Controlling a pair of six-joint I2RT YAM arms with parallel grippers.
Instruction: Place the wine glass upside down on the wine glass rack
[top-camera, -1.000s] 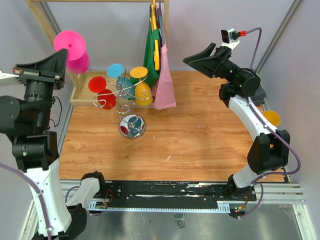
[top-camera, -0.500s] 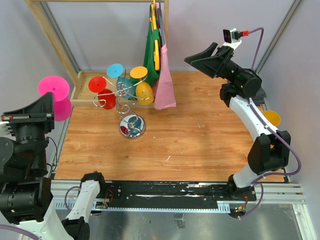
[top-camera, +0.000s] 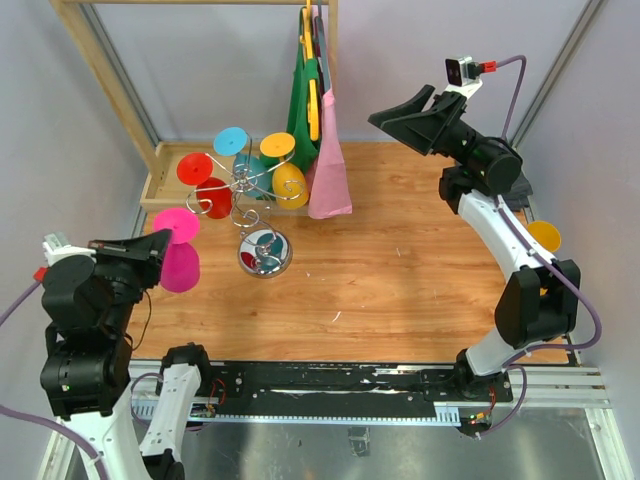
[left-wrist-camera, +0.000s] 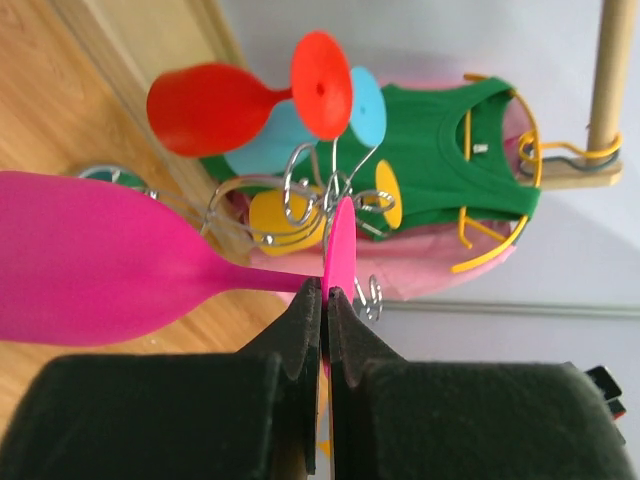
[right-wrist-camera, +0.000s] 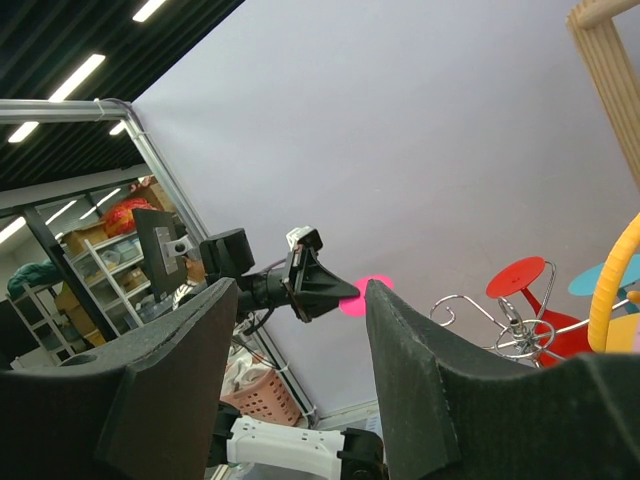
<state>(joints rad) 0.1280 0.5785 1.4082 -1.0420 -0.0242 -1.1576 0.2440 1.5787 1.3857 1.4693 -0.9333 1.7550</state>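
Observation:
My left gripper (top-camera: 152, 250) is shut on the rim of the pink wine glass's foot (left-wrist-camera: 340, 240), and the black pads (left-wrist-camera: 305, 320) pinch that thin disc. The pink wine glass (top-camera: 180, 265) hangs over the table's left edge, its foot (top-camera: 175, 225) on the far side of the bowl. The chrome wine glass rack (top-camera: 245, 190) stands just to its right on a mirror base (top-camera: 265, 252). Red (top-camera: 205, 185), blue (top-camera: 235, 150) and yellow (top-camera: 285, 170) glasses hang on it. My right gripper (top-camera: 395, 115) is raised at the back right, open and holding nothing.
A wooden clothes rail frame (top-camera: 100, 60) stands at the back, with green (top-camera: 303, 110) and pink (top-camera: 328, 170) garments on hangers just right of the rack. A wooden tray (top-camera: 160, 190) lies behind the rack. A yellow object (top-camera: 545, 236) sits at the right edge.
My left arm has swung down and toward the near side, carrying the pink glass from high at the back left to beside the rack's base. The right arm has barely moved.

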